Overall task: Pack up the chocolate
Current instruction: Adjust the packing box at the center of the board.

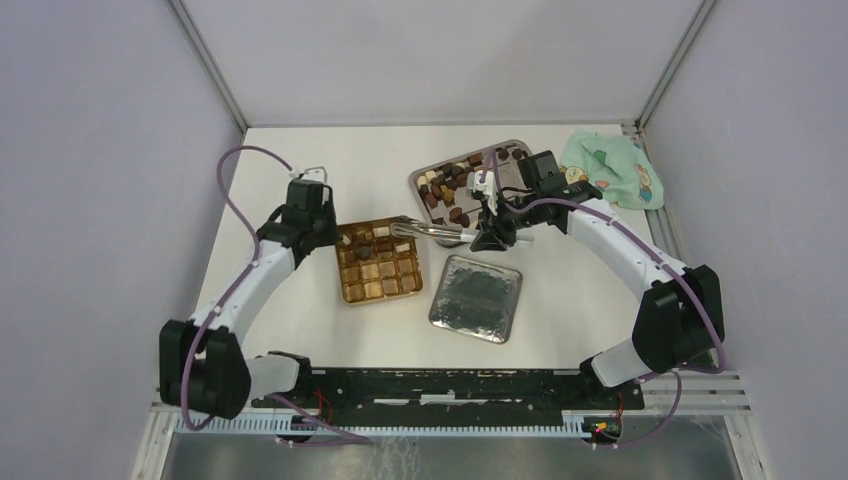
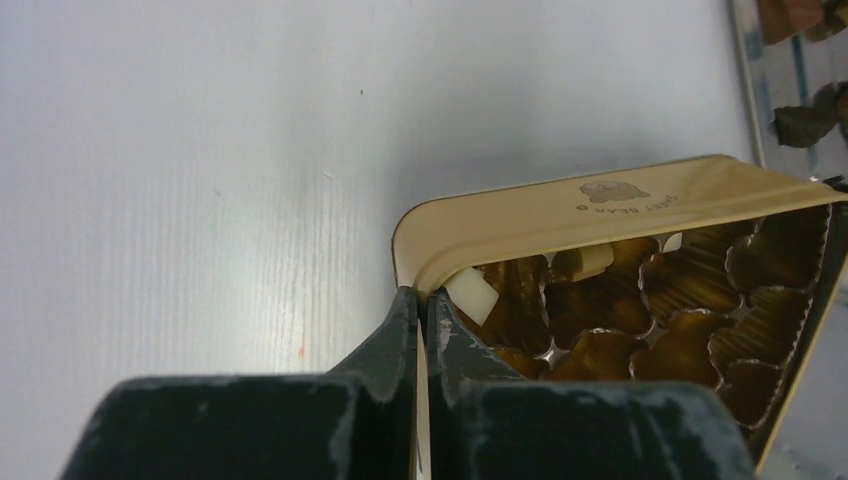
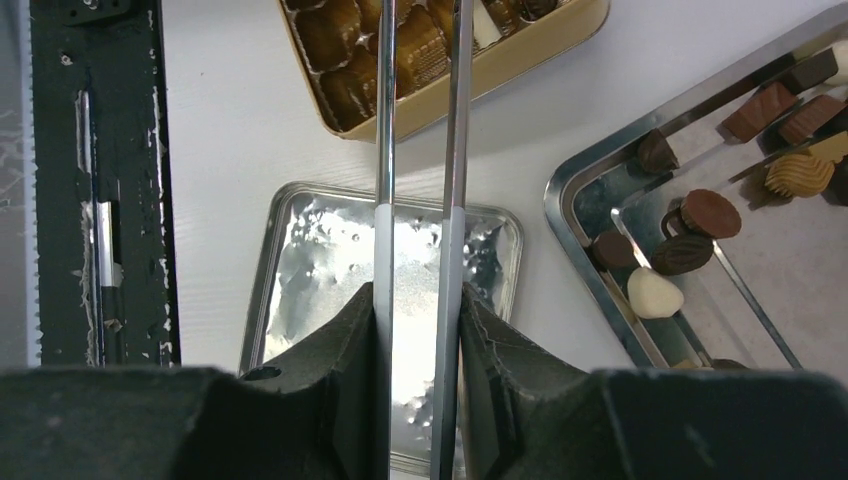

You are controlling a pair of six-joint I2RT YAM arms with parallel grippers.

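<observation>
Chocolate pieces, dark, light brown and cream, lie in a silver tray at the back right; they also show in the right wrist view. A few pieces sit in the gold gridded tin. My left gripper is shut on the tin's rim at its far left corner. My right gripper is shut on the long silver tongs, whose arms reach over the tin's far right cells. The tong tips are out of the wrist view.
A silver embossed lid lies flat in front of the tray, under my right gripper. A green patterned cloth lies at the back right corner. The black base rail runs along the near edge.
</observation>
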